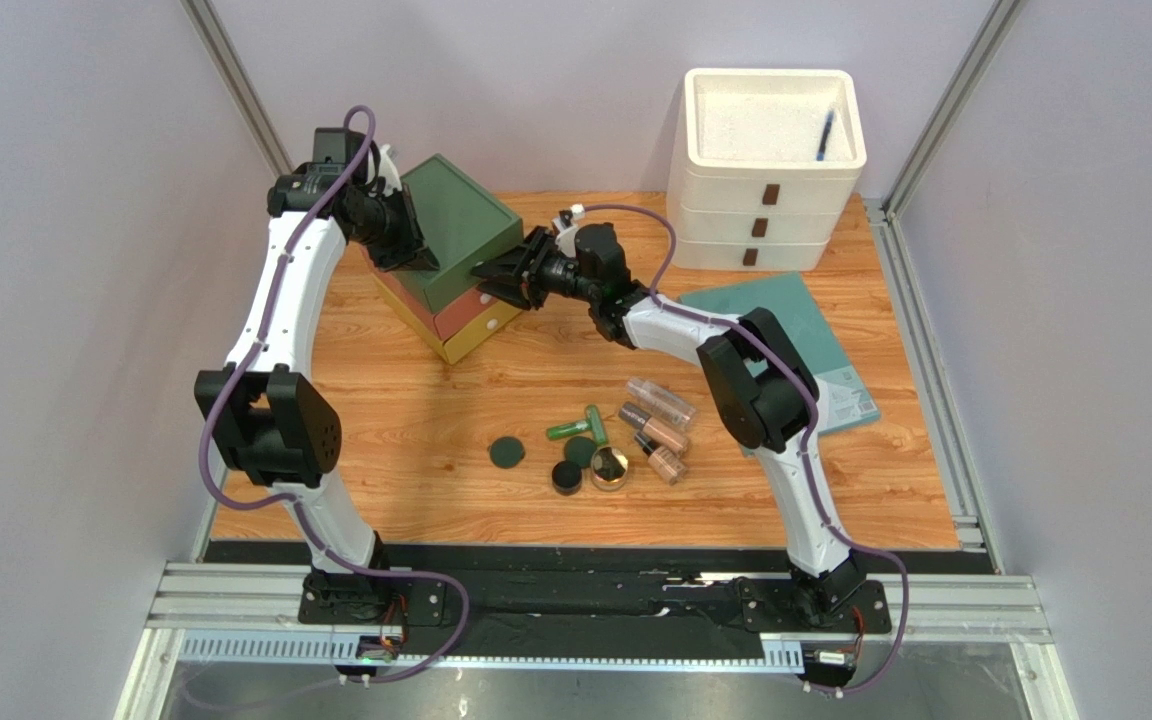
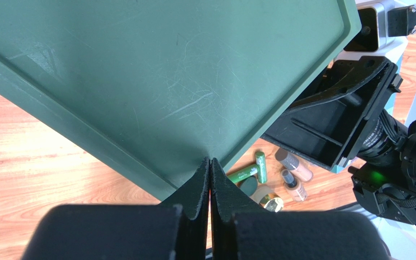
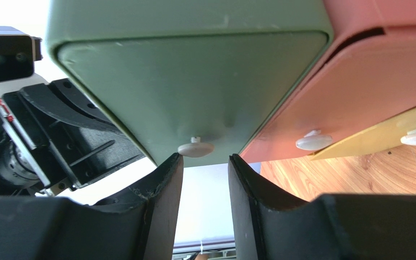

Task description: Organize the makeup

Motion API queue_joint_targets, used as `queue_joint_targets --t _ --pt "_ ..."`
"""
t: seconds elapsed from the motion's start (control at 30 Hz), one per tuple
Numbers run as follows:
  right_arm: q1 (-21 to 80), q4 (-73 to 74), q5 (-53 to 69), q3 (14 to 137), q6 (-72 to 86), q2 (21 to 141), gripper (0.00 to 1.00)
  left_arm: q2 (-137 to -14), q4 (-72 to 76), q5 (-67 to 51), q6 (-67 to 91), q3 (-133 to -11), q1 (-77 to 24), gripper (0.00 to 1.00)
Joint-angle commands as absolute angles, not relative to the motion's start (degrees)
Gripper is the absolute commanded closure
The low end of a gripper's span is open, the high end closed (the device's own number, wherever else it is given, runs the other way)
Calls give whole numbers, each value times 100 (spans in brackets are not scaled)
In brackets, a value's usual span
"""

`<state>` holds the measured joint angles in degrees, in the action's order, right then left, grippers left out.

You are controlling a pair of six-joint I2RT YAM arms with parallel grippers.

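Top view: the makeup (image 1: 597,450) lies loose mid-desk (image 1: 387,435), toward the near edge.

Left wrist view: my left claw (image 2: 210,162) is clenched on nothing, tips at the edge of the green chest (image 2: 167,81).

Right wrist view: my right claw (image 3: 203,162) is released, jaws apart just under the top drawer's white knob (image 3: 195,148). If it closes this low, I'd expect it to slip off the knob.

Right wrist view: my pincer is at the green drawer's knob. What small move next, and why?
Probably ease the right pincer forward slightly and close on the white knob. Its jaws stand apart with the knob just beyond them, ungripped. The green drawer looks shut, the left pincer, shut, sits against the unit's top, and the makeup lies on the table.
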<state>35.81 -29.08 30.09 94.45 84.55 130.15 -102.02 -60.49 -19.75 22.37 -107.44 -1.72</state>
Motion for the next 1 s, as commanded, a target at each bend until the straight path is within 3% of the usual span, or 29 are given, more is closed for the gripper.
queue_joint_targets --t 0.0,0.23,0.97 --pt "3419 -3348 2733 9492 8631 13025 59 -10301 -6152 -2004 2118 -10846 -114 100" --pt "3349 -3375 2725 9711 8718 13183 52 -10310 -6117 -2039 2127 -10802 -97 100" --pt "3489 -3682 2962 9457 8648 13070 55 -10433 -6012 -2224 2215 -10688 -88 100"
